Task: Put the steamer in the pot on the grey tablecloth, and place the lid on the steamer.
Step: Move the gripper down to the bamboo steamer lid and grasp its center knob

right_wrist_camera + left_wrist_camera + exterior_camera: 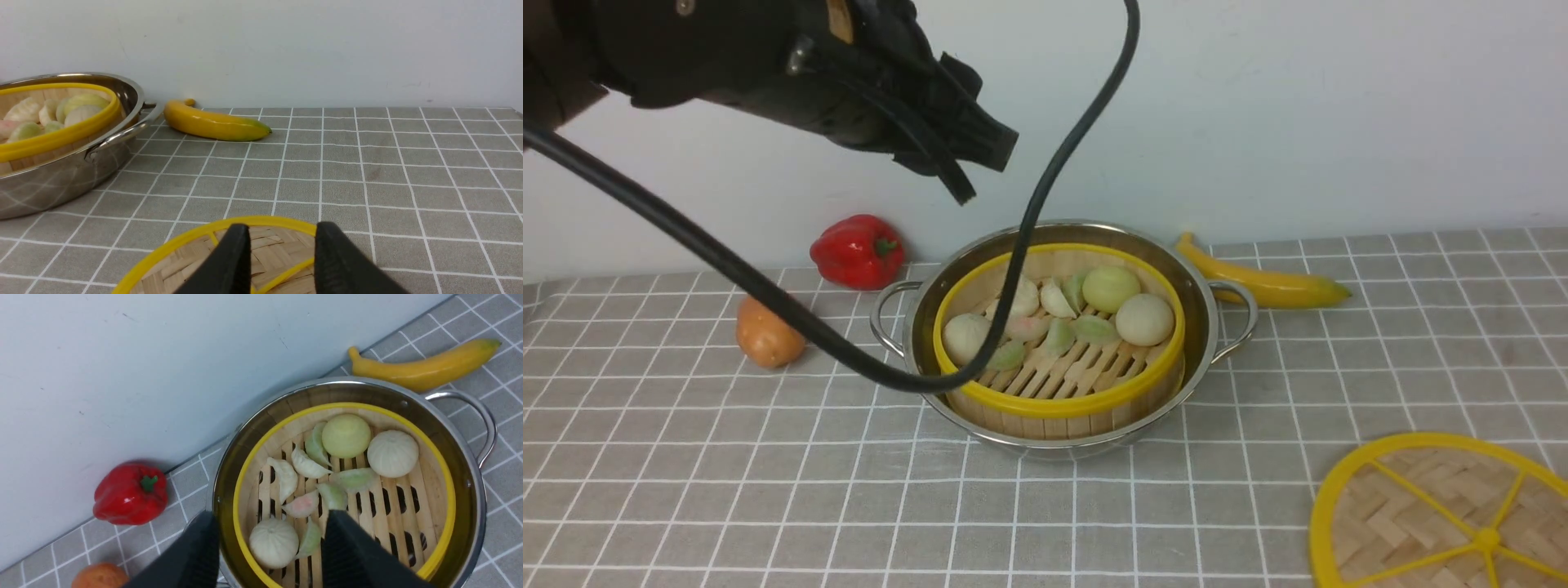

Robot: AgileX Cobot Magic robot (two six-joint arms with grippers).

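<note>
The steamer [1054,402] sits inside the pot [1202,320] at the middle of the grey tablecloth [768,490], its yellow rim ringed by steel on all sides; pale buns and dumplings lie on its slatted floor, and it is uncovered. The left gripper [270,514] hangs above the pot's left side with its fingers partly open and nothing between them; a black cable [768,298] loops from the arm across the front of the pot. The lid [1421,523] lies flat at the near right of the cloth, well apart from the pot and partly cut off by the frame edge. The right gripper [282,226] is well above the table, short of the lid's far edge, fingers parted and holding nothing; the tips do not touch the weave. Along the far wall, a red pepper [858,251] lies left of the pot and a banana [1262,282] just right of it; an orange vegetable [766,333] – perhaps a potato – rests nearer, to the pot's left.
</note>
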